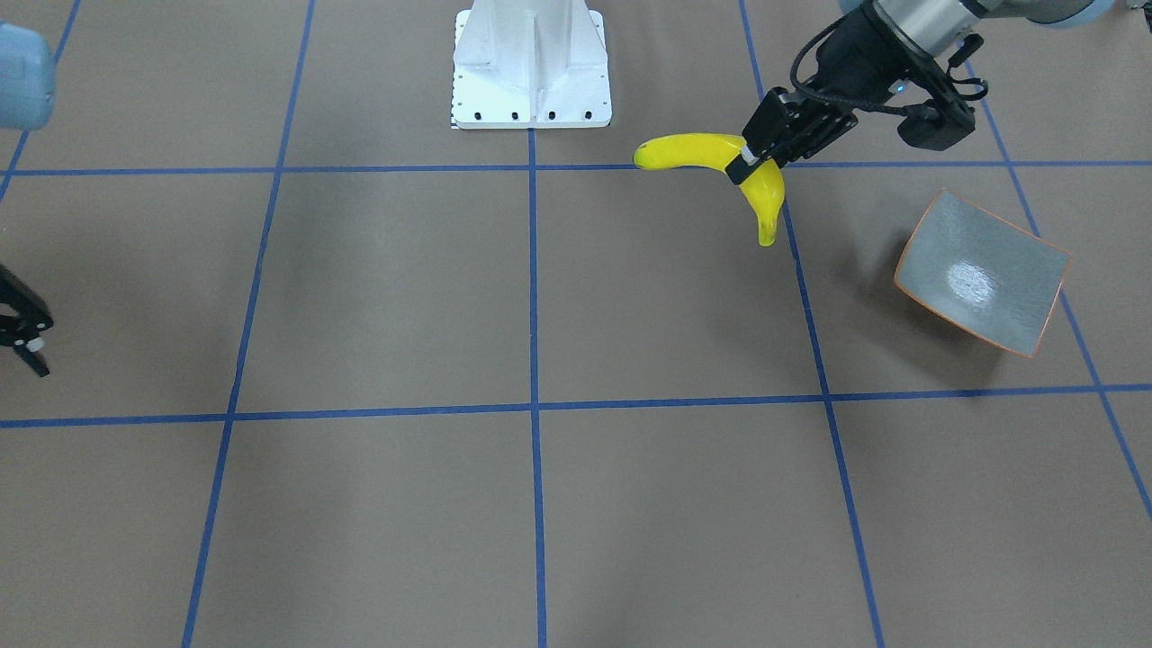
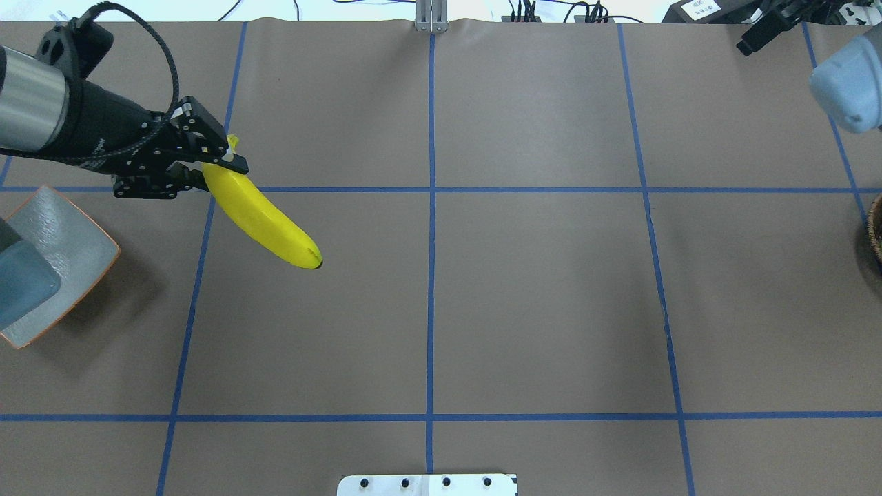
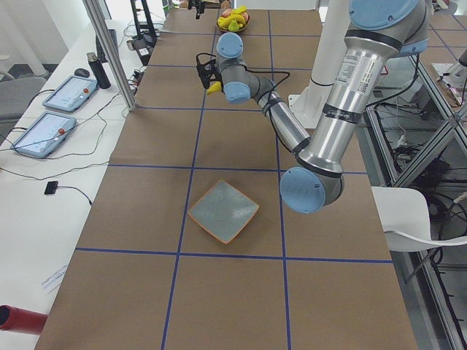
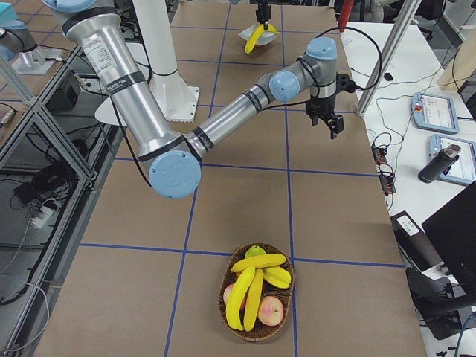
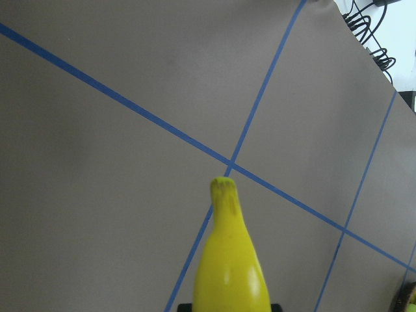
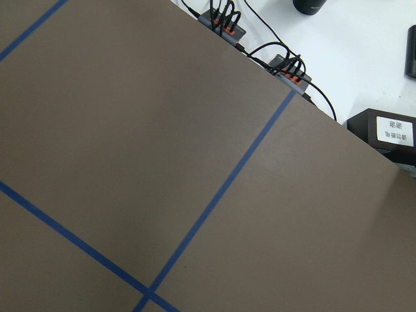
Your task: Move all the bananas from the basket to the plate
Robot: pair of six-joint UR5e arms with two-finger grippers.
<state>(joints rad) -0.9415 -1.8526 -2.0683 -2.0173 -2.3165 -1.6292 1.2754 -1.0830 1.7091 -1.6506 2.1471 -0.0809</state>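
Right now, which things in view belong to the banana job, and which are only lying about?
Belong to the job: the banana held by the left gripper; the grey plate; the basket; the bananas in it.
Just lying about: the round fruit in the basket; two tablets; a dark bottle on the side bench.

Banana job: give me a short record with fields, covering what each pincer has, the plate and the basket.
left pincer: shut on a banana, held in the air above the table
right pincer: holds nothing; wide open
plate: empty; the held banana is not yet over it
basket: several bananas inside, with other fruit
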